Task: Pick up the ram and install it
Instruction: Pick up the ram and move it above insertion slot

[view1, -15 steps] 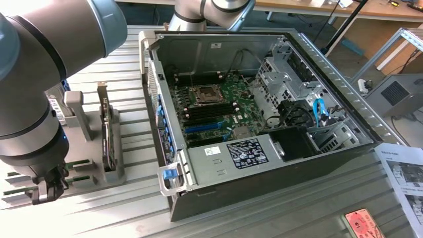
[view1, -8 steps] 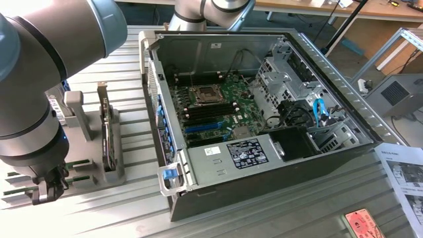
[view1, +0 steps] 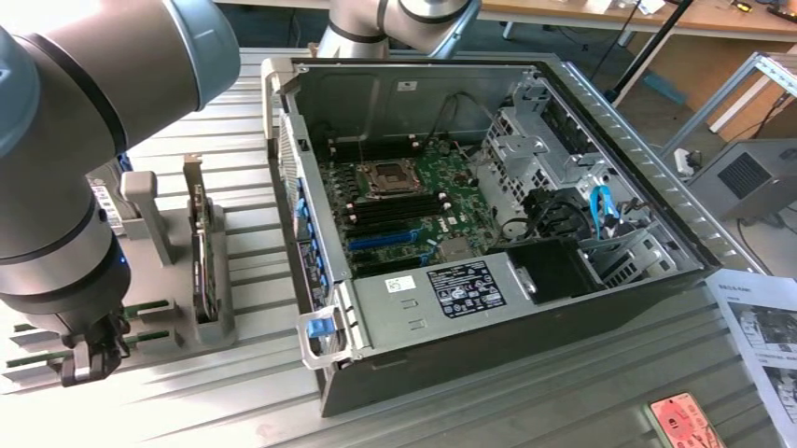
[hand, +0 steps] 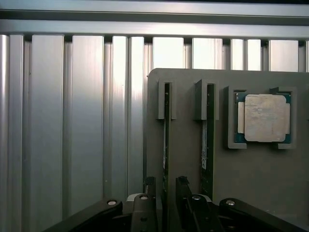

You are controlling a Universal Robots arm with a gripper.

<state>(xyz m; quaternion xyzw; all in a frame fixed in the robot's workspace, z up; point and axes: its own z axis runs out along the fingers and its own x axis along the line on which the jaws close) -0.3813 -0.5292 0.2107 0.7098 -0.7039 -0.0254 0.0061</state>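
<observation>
Here, at the exterior view's left, the arm is blocking much of the grey holder, and the gripper is hanging low beside it, its tips hard to make out. In the wrist view the gripper is standing released, with a finger on each side of the ram and a gap at both, hiding the stick's near end. The holder is carrying the ram on edge in one slot, a second stick in the next slot and a processor chip in a recess. In the middle, the open computer case is holding the motherboard. At the right, a paper sheet is running off the edge.
</observation>
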